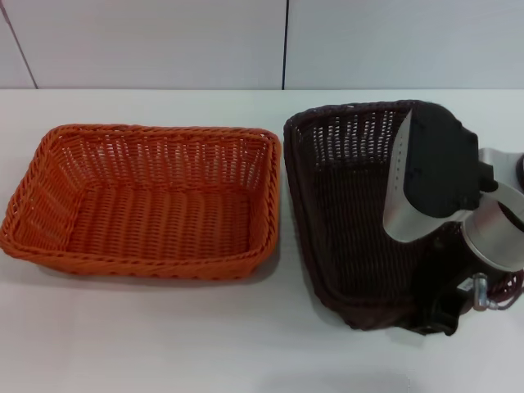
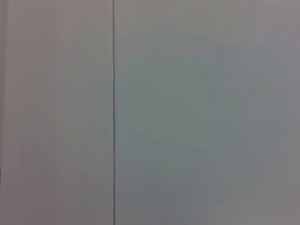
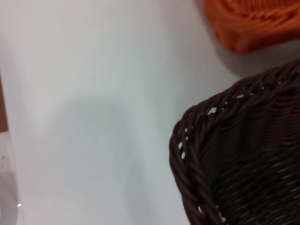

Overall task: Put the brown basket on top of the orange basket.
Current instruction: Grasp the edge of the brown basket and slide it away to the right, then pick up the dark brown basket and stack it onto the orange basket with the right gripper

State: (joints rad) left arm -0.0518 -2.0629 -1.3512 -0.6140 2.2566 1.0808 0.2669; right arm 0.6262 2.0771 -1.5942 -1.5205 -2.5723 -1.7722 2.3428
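The orange basket (image 1: 143, 205) stands empty on the white table at the left; one corner of it shows in the right wrist view (image 3: 253, 23). The brown basket (image 1: 344, 213) is right beside it, standing flat on the table. My right gripper (image 1: 438, 315) is at the basket's near right rim and is closing on it, with the arm reaching over the basket's right half. The right wrist view shows a braided corner of the brown basket (image 3: 243, 159) on the table, with a shadow beside it. My left gripper is out of view.
The white table (image 1: 164, 336) extends in front of both baskets. A white panelled wall (image 1: 164, 41) with a dark seam rises behind the table. The left wrist view shows only a pale wall panel with a seam (image 2: 113, 112).
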